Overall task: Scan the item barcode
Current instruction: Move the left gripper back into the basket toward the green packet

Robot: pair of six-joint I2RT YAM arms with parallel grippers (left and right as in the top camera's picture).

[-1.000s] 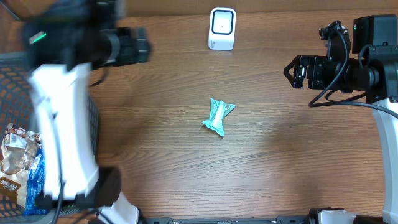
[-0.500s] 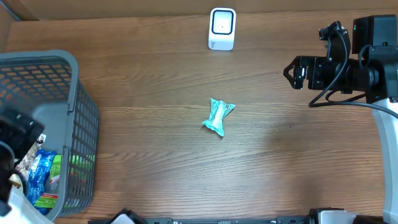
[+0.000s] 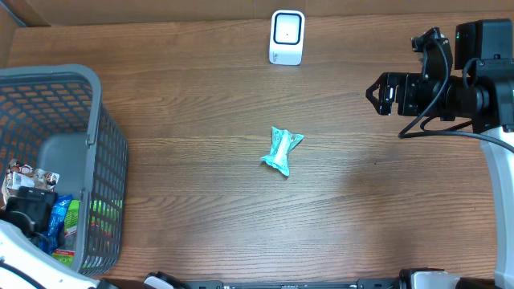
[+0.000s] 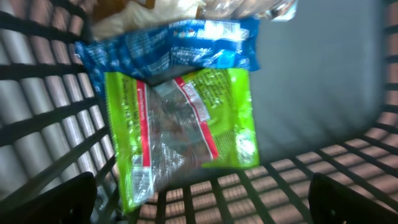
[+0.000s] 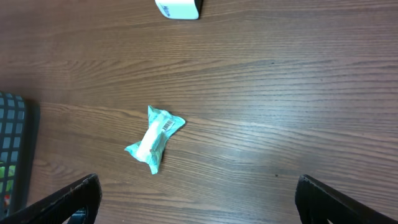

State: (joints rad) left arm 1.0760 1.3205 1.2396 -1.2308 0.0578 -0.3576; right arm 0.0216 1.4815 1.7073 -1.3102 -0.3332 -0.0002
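Observation:
A teal packet (image 3: 283, 150) lies on the wooden table near its middle, and its barcode shows in the right wrist view on the packet (image 5: 155, 138). The white scanner (image 3: 287, 37) stands at the far edge. My right gripper (image 5: 199, 205) hangs open above the table, right of the packet, with nothing between its fingers; from overhead the right gripper (image 3: 379, 92) sits far right. My left gripper (image 4: 202, 208) is open down inside the grey basket (image 3: 104, 152), well above a green packet (image 4: 186, 134) and a blue packet (image 4: 180, 53), touching neither.
The basket holds several snack packets (image 3: 32, 177) at its near left end. Its barred wall (image 4: 37, 130) stands close round my left fingers. The basket's corner (image 5: 12, 149) shows at the left of the right wrist view.
My left arm has swung off the table's left side and down into the basket, and its jaws have opened a little wider. The right arm and the teal packet have not moved.

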